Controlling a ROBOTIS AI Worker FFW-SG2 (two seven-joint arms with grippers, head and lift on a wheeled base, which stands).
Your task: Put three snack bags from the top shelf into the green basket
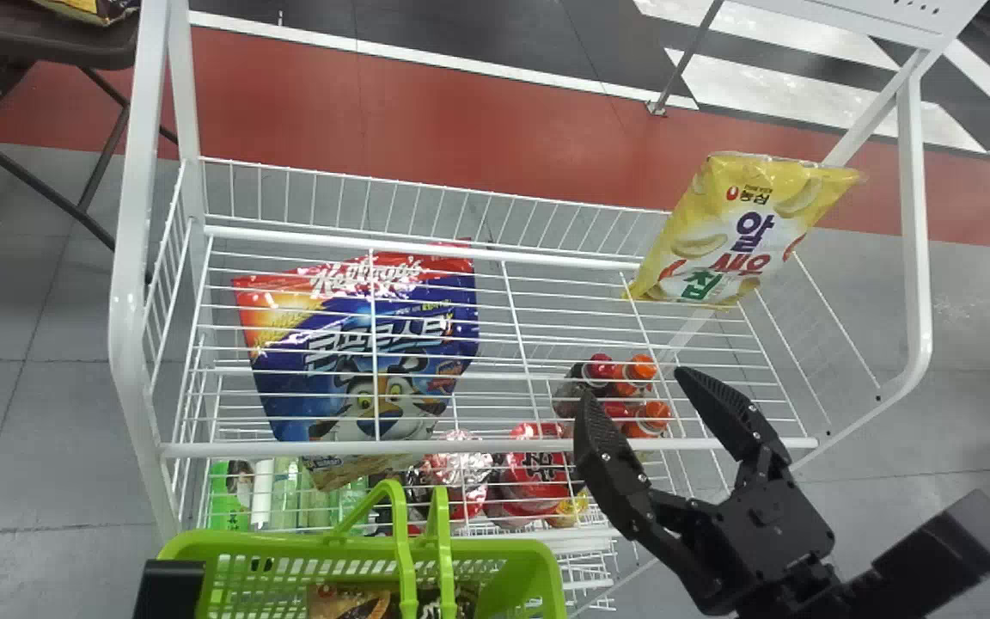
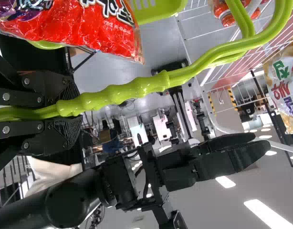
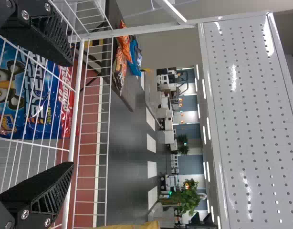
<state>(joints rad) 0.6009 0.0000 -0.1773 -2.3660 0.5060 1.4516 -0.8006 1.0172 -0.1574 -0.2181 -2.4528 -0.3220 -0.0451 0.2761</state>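
Yellow snack bag (image 1: 731, 236) leans at two o'clock on top shelf (image 1: 504, 446); right pincer (image 1: 634, 386) hangs open at four o'clock, probably angled for it. Left pincer (image 2: 78, 112) clamps handle (image 2: 137, 88) of green basket (image 1: 241, 542) at seven o'clock, likely steadying load.

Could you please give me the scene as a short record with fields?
Top shelf: yellow snack bag at its right end
Below it: red-and-blue bag, seen through the wires
Green basket: in front of the rack, with a brown package inside
Left gripper: closed on the basket's handles
Right gripper: open and empty, nearer the yellow bag than the basket
Task state: yellow bag not in the basket
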